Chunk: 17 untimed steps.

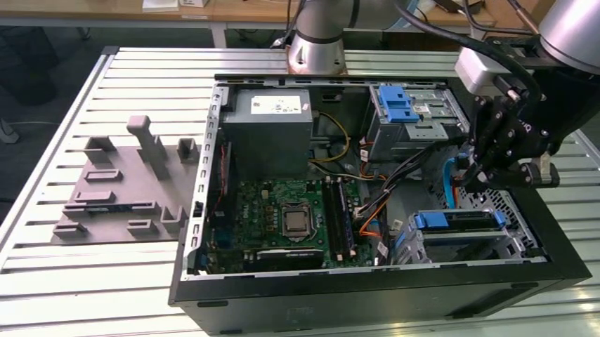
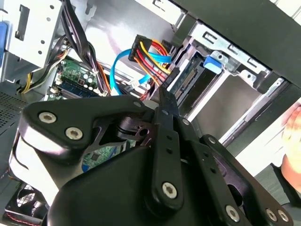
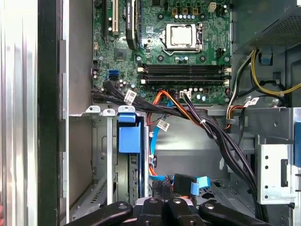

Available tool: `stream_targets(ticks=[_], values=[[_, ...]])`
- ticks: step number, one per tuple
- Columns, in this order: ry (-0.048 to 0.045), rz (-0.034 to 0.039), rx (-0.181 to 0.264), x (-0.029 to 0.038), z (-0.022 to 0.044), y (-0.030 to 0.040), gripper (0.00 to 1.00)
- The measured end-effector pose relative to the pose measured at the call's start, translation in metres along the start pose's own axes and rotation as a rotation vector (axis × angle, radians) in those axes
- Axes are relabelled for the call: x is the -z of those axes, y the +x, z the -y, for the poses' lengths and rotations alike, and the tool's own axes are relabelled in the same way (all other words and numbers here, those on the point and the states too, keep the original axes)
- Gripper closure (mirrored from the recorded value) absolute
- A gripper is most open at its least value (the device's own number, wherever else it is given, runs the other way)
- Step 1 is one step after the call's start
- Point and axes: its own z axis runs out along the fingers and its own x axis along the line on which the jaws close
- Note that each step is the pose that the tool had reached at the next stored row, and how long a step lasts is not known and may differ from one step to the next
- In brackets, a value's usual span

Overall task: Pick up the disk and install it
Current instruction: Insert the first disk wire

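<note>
– Over the case, at its drive-bay corner, hang the fingers. Can you make out their state?

– Pressed together, I'd say, with nothing between them. In the first wrist view their links sit side by side.

– And the disk?

– The disk stands on edge in the lower bay of the case, its blue rail end facing the case's middle. It looks seated there, though how fully I can't tell.

– Which way from the fingers?

– Below them and apart, no contact. I judge its long axis to run across the case, from the middle out toward the side wall, so the tips point down beside the bay, away from the disk's blue end.

– Farther into the case?

– Loose cables beside the bay, then the motherboard, and at the case's far end the grey power supply. The case itself sits on the slatted worktop.
</note>
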Motion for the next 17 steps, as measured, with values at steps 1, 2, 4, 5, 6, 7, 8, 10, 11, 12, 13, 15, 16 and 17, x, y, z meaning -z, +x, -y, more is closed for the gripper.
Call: stream_targets(ticks=[1, 2, 4, 5, 6, 7, 8, 10, 11, 12, 13, 15, 16, 17], values=[[0.0, -0.0001, 0.0, 0.0, 0.001, -0.0002, 0.89], [0.0, -0.0001, 0.0, 0.0, 0.002, -0.0003, 0.89], [0.0, 0.0, 0.0, -0.0001, 0.0028, -0.0004, 0.89], [0.0, 0.0, 0.0, -0.0001, 0.0029, -0.0004, 0.89], [0.0, 0.0, 0.0, -0.0001, 0.0029, -0.0003, 0.89], [0.0, -0.0001, 0.0, 0.0, 0.0029, -0.0003, 0.89], [0.0, 0.0, 0.0, -0.0001, 0.003, -0.0003, 0.83], [0.0, -0.0001, 0.0, -0.0001, 0.0031, -0.0003, 0.83], [0.0, -0.0001, 0.0, 0.0, 0.0031, -0.0003, 0.76], [0.0, 0.0, 0.0, -0.0001, 0.0032, -0.0003, 0.76], [0.0, 0.0, 0.0, -0.0002, 0.0035, -0.0003, 0.76], [0.0007, -0.0005, 0.0, -0.0006, 0.0035, -0.0003, 0.76], [0.002, -0.0009, 0.0, -0.0008, 0.0036, -0.0004, 0.76], [0.004, -0.0009, 0.0, -0.0011, 0.0035, -0.0003, 0.76]])
